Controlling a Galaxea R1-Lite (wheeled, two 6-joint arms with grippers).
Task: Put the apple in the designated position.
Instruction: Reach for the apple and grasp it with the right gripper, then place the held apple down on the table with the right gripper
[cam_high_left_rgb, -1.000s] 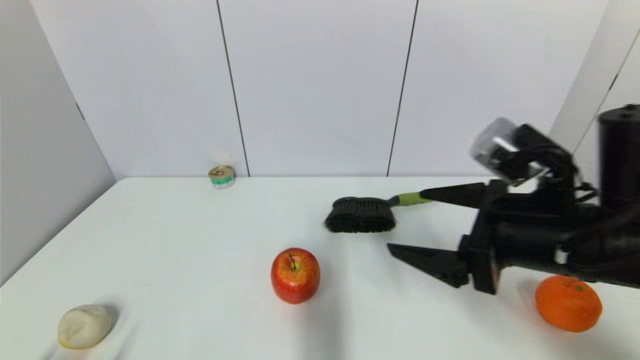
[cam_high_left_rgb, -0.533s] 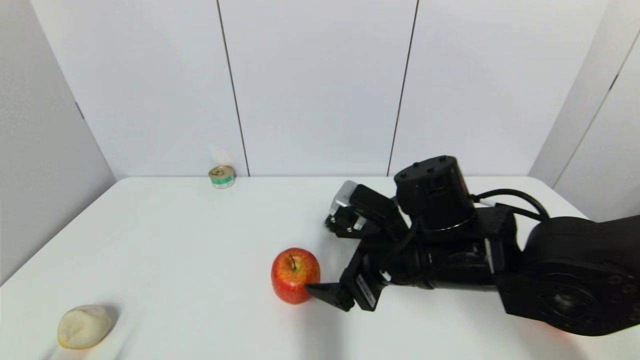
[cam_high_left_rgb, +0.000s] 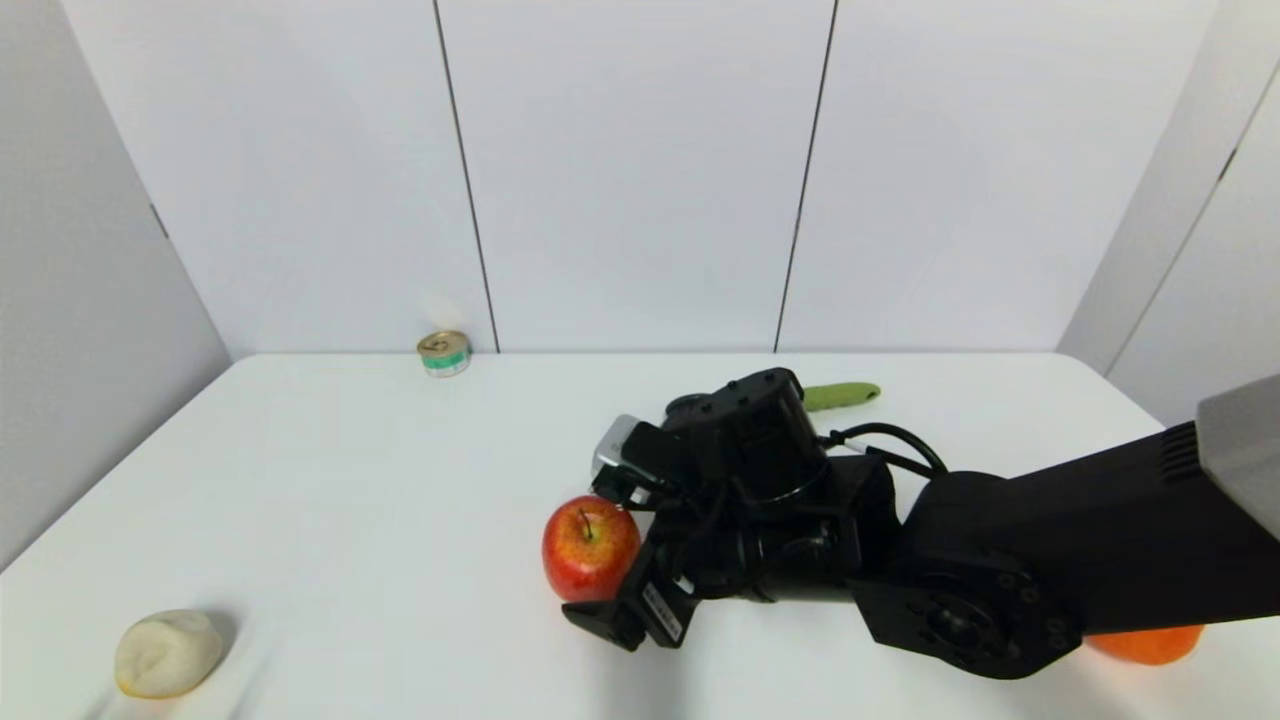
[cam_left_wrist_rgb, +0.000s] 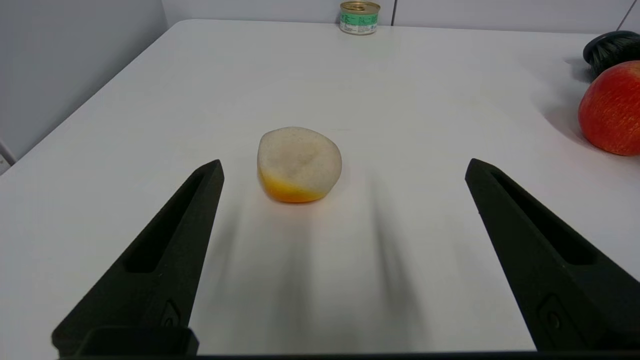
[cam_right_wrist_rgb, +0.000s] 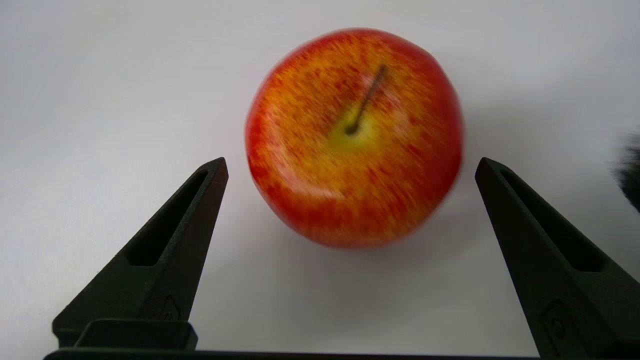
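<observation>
Apple (cam_high_left_rgb: 588, 548): round, glossy and red, flecked with yellowish streaks that gather into a yellow-green hollow around a short dark stem. It sits upright on the white table (cam_high_left_rgb: 350, 480), stem pointing up and leaning slightly, near the middle of the table's front half. A soft shadow lies beneath it. In the right wrist view the apple (cam_right_wrist_rgb: 354, 137) lies between the two spread fingers of the right pincer (cam_right_wrist_rgb: 350, 170), apart from both. In the left wrist view only part of the apple (cam_left_wrist_rgb: 612, 110) shows at the frame's edge.
</observation>
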